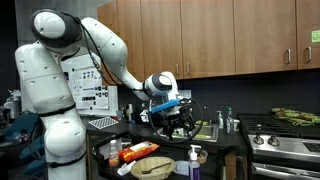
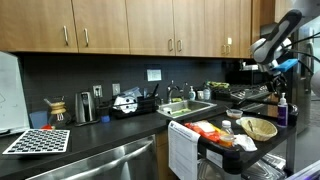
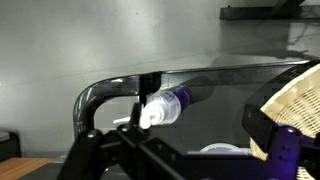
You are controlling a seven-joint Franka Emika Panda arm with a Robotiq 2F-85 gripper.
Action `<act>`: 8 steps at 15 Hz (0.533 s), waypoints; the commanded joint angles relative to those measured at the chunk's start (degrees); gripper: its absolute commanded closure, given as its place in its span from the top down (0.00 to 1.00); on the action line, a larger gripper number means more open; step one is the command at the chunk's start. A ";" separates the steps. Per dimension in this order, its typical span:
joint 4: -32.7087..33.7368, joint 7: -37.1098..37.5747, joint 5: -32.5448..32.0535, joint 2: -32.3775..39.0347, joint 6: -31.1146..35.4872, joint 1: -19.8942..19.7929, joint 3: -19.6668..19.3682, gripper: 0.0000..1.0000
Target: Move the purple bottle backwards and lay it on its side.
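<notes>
Currently: glossy black table with a rounded rim (image 3: 100, 92), cluttered; the room is a kitchen with brown wooden wall cabinets (image 1: 190, 35) over a dark counter, a steel sink (image 2: 190, 107) and a steel stove (image 1: 285, 142)

White robot arm (image 1: 50, 80) stands at one table edge; black gripper (image 1: 178, 120) hangs above the tabletop. Round woven wicker basket (image 1: 150, 167) sits near a table edge in both exterior views

Wrist view: small purple plastic bottle with a white top (image 3: 170, 105) appears crosswise in the picture, top pointing left, close to the table's rounded corner and just beyond the dark fingers (image 3: 110, 150). Whether the fingers touch it: cannot tell; they stand wide open. Basket fills the right side of that view

Exterior views: the same purple bottle, upright near the basket, below the gripper, by the table edge. Cabinets, sink and stove show in the exterior views alone
</notes>
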 commanded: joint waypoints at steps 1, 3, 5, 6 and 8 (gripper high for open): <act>3.43 -3.99 -2.93 3.95 -1.55 2.19 -0.21 1.00; 4.54 -5.38 -4.37 5.77 -2.02 3.14 -0.04 1.00; 5.33 -6.70 -6.49 7.48 -2.21 3.85 -0.07 1.00; 5.70 -7.33 -7.34 8.30 -2.39 4.16 -0.11 1.00; 6.25 -8.40 -8.75 10.00 -2.65 4.63 -0.21 1.00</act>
